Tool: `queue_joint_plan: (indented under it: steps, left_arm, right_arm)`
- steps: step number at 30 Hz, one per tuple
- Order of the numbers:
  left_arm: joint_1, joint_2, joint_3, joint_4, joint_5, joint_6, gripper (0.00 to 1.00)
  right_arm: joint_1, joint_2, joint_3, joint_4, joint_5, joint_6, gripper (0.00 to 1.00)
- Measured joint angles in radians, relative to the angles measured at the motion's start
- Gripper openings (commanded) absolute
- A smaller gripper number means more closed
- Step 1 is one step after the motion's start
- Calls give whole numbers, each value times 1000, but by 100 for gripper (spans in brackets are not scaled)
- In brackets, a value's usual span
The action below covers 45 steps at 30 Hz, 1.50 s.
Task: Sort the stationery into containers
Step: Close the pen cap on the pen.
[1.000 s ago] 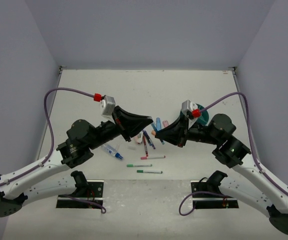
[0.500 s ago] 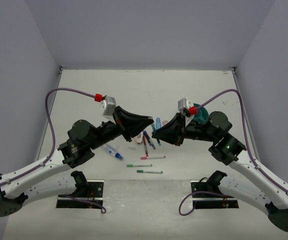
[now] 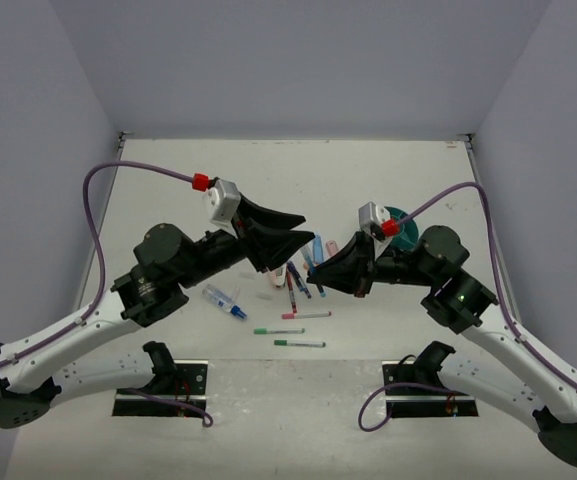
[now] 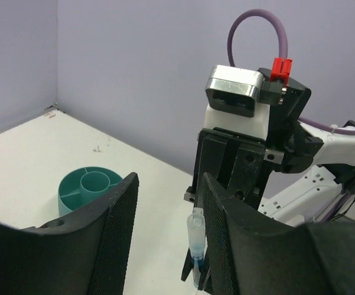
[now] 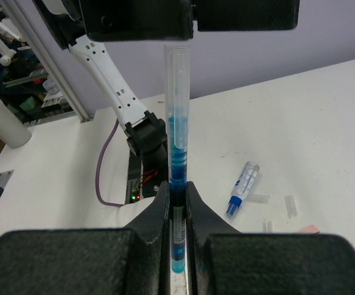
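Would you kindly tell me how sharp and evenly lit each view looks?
Top external view: soft, even light, only faint shadows on the table. Left wrist view: teal cup sharp, a glint on the metal camera housing opposite. Right wrist view: blue pen crisp, the right claw around it dark and slightly soft.

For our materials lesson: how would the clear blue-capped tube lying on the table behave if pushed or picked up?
The tube looks round and lies on its side, so a sideways push would probably roll it. Its clear plastic looks smooth, so it may slip when gripped. Small and see-through, it is likely light.
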Motion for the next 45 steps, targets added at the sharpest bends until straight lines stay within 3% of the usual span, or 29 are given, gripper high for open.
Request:
queue_joint_plan:
  steps: [6,10,12,23,31,35,39,45]
  left_arm:
    - [2,15,6,3,126,9,35]
    - [2,36,-3,9,191,8,3]
    - [2,42,-9,13,207,3,0]
    - [3,34,-79,138,225,-33,0]
    - [16,47,-258,552,140,-159,0]
    - [2,68,-296,674,68,-188,0]
    - [-12,59,-286,622,17,-181,0]
    - [-31,74,-141,289,-23,-80,5]
  right_arm:
    - [0,-17,0,-7,0,-2,0]
    - [0,-26,0,-11,2,-4,0]
    - [-1,-29,0,-20,9,-9,0]
    - [2,-53,1,-35,45,16,0]
    - [-11,83,167,-137,11,68,0]
    - [-70,119,203,-141,-74,120,0]
    - [-87,118,184,-124,-96,126,0]
    - [-86,101,59,-7,-66,107,0]
